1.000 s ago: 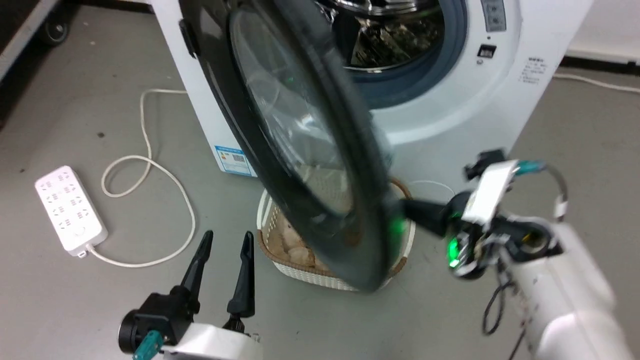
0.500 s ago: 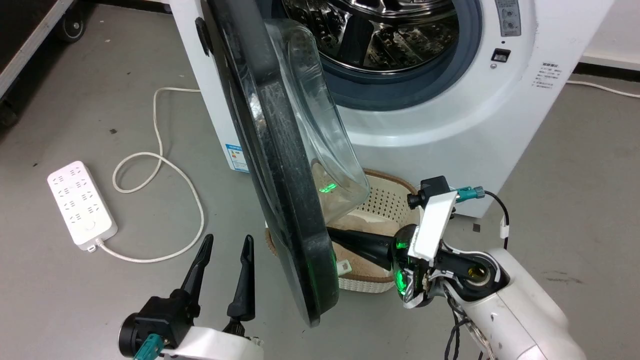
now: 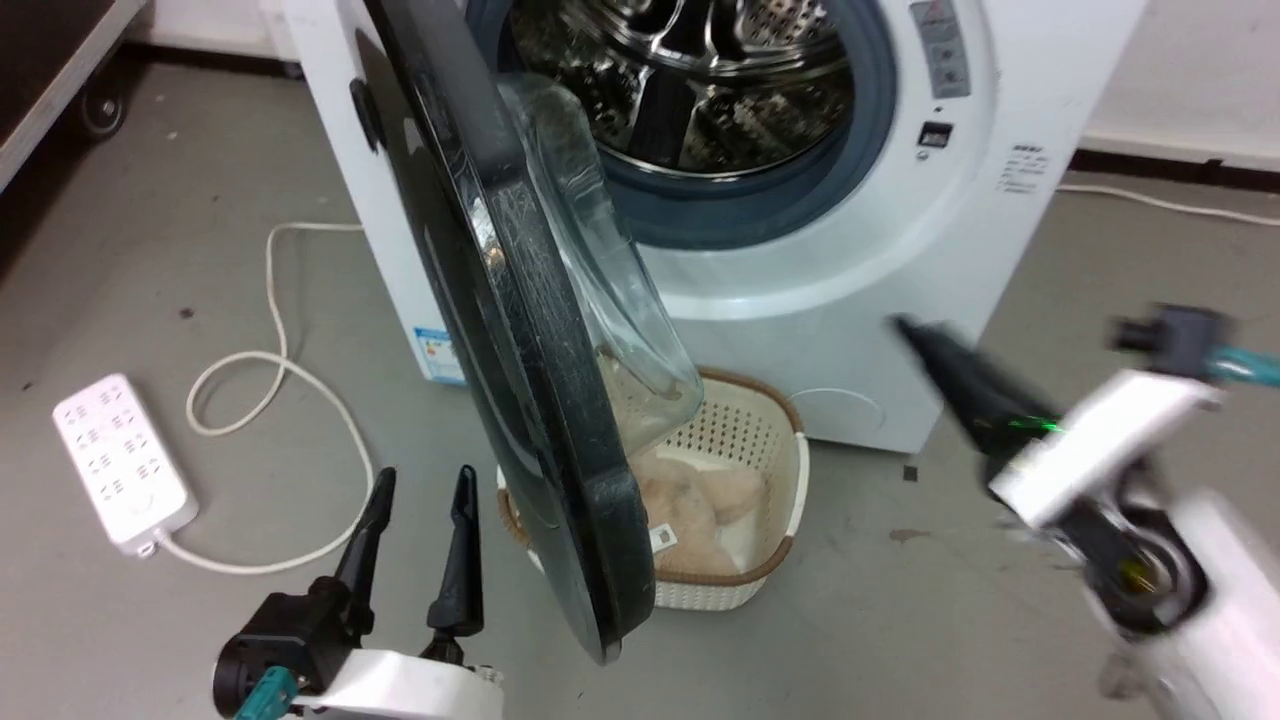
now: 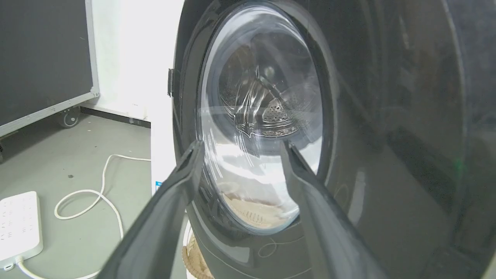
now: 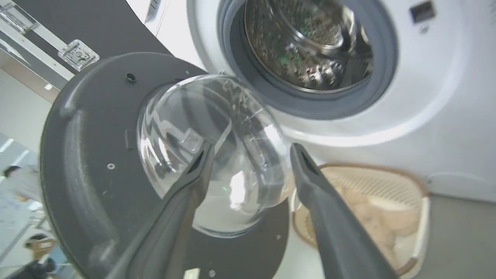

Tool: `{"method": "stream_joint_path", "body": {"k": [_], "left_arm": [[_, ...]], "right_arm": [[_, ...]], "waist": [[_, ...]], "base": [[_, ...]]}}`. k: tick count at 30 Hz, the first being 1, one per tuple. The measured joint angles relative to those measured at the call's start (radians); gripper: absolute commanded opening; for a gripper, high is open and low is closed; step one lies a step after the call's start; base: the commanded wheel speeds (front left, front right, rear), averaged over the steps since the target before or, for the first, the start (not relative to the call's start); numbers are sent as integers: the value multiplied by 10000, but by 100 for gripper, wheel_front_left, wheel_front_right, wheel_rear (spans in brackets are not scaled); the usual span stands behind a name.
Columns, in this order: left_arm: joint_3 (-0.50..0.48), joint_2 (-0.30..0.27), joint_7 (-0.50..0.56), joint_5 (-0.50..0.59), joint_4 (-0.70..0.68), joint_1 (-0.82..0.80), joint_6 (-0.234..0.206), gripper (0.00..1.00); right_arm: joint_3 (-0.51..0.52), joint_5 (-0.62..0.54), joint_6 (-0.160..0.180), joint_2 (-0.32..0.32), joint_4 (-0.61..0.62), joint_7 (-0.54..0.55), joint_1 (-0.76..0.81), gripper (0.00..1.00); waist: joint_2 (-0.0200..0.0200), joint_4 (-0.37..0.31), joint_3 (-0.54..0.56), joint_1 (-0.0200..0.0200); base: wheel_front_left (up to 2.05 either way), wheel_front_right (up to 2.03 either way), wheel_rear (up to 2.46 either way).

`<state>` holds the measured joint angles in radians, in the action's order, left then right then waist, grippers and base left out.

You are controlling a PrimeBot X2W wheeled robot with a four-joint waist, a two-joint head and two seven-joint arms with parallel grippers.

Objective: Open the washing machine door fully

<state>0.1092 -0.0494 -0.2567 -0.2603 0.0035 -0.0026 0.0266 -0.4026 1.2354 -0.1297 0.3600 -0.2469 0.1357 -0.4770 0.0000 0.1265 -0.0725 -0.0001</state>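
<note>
We take the washing machine door [image 3: 560, 440] to be about half open. In the head view it stands nearly edge-on to us, hung from its hinge on the left flank of the machine, and its black ring runs from the upper left down to the free edge low in the middle, just above the laundry basket [image 3: 720, 590]. What matters for the coming move is which face each arm sees. The left gripper [image 3: 425, 478] is spread and empty. It sits low and near the free edge, on the glossy outer side, and its wrist camera looks straight at that outer face and window. The right gripper [image 5: 251, 147] also has its fingers parted and holds nothing. It is blurred in the head view and well off to the right of the door. It faces the inner side, where the bulging glass bowl [image 5: 217, 155] points toward the open drum [image 3: 700, 90]. To open fully, the door must swing further left, away from the opening, so we judge that a push has to land on the inner face. That favours the right arm, though the left is nearer (and may lie in the door's path).
</note>
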Motion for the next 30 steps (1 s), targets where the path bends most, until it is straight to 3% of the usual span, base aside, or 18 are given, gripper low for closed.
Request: {"method": "stream_joint_path", "body": {"k": [4,7,10,16,21,30], "left_arm": [[-249,-2,0,0,0,7,4,100],[-437,0,0,0,6,18,48,100],[-604,-4,2,2,10,47,92,100],[-614,0,0,171,40,240,182,100],[-594,-19,0,500,288,245,293,100],[-535,-104,0,905,803,349,295,100]], "right_arm": [[441,-3135,-2,865,489,-2280,982,100],[1335,-5177,-2,775,522,-3198,1861,100],[2734,-7356,-2,-4,625,-3593,2852,100],[4660,-10542,-2,-2587,1841,-3843,4722,100],[4939,-11396,-4,-3035,2397,-3856,5466,100],[4805,-11006,-2,-3053,2539,-3927,5804,100]], "waist": [[0,-234,169,1],[0,-417,263,0],[0,-561,371,0],[0,-800,397,0],[0,-853,402,1],[0,-947,606,2]], "base": [[0,0,0],[0,0,0],[0,0,0],[0,0,0],[0,0,0],[0,0,0]]}}
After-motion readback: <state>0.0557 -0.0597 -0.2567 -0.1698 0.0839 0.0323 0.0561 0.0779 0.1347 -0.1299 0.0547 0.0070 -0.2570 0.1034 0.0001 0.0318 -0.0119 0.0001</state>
